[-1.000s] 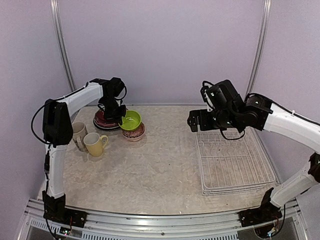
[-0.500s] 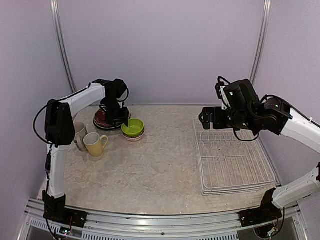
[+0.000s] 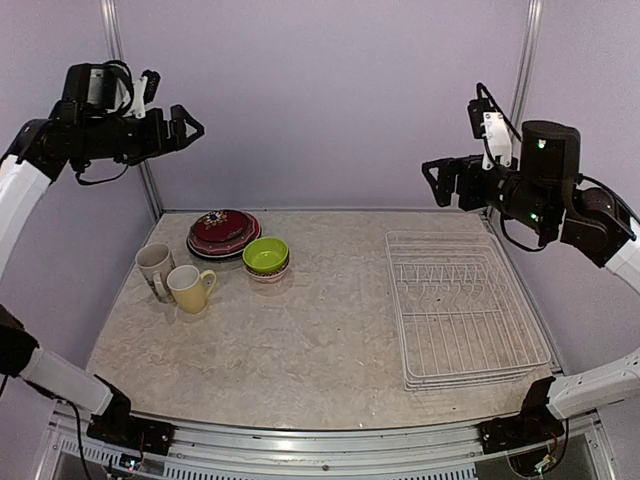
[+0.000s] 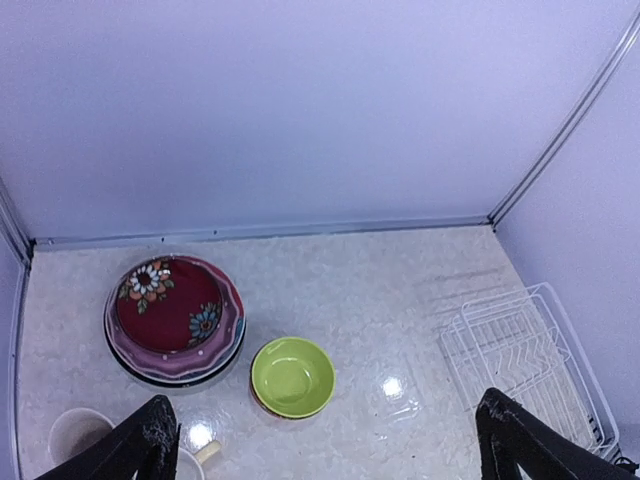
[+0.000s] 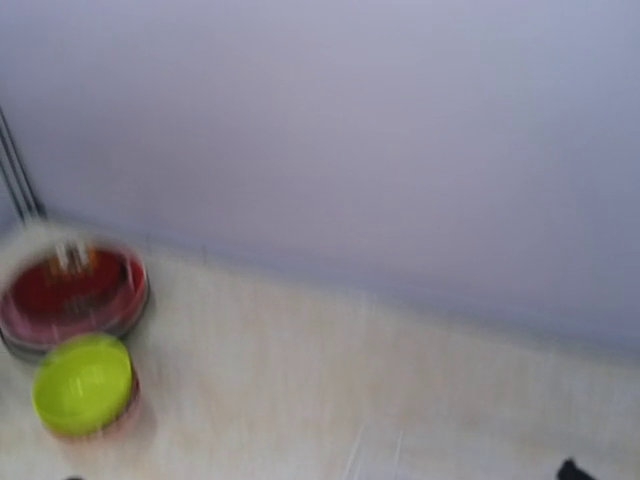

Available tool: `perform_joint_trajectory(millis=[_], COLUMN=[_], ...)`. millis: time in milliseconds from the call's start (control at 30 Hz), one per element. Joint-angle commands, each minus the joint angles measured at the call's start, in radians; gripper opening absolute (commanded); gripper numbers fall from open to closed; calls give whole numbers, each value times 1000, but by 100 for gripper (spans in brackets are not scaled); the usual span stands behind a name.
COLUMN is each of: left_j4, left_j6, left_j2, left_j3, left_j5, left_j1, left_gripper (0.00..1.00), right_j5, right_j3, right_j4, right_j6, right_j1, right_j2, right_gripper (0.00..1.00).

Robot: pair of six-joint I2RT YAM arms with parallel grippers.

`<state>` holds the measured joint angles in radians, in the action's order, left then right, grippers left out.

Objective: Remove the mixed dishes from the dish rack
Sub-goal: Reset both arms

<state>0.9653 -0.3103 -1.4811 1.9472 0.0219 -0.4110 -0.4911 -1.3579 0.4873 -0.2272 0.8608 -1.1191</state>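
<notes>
The left pincer [image 4: 328,432] is hanging high above the bench [image 3: 320,340], at 10 o'clock in the top view. It is released, with its fingers [image 4: 150,440] standing wide apart and gripping nothing. Below it, at 10 o'clock on the bench, the mixed dishes are sitting in one group. The cream mug [image 3: 153,265] is standing upright at the far left. The yellow mug [image 3: 188,287] is standing just beside it at its 4 o'clock, handle pointing to 3 o'clock. The plates [image 3: 222,232] are lying in a flat stack at 1 o'clock of the mugs, with a dark red flowered plate [image 4: 170,310] lying on top. The lime-green bowl [image 3: 265,254] is resting upright inside a red-patterned bowl [image 3: 268,272], just beside the stack at its 4 o'clock. The dish rack [image 3: 465,320] is lying flat at 3 o'clock on the bench, well apart from the dishes. The right pincer [image 3: 433,185] is hovering high above the rack's far end, at 2 o'clock in the top view, pointing to 9 o'clock. Its fingers are showing spread there, released and gripping nothing. The right wrist view is coming through blurred.
</notes>
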Motion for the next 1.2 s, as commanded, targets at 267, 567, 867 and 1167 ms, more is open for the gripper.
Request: perform_joint_trajectory(millis=[267,567,867,1167], left_j4=[-474,-537,-543,-559], left_j6=[108,116,89,64], left_j2=[594,672,660,652], left_j3=[-462,-546,-554,-549], left_j5=[48,53,90,105], left_j1=[4,4,4,3], left_gripper=[99,99,99,99], right_j5=[57,51,35,63], right_j3=[-20,-22,2,-20], right_j4=[-248,-230,-230,-227], right_j6=[271,246,230,245], right_j1=[-6,-7,-6,-6], right_j2=[161,205,231,200], right_gripper=[100,100,100,100])
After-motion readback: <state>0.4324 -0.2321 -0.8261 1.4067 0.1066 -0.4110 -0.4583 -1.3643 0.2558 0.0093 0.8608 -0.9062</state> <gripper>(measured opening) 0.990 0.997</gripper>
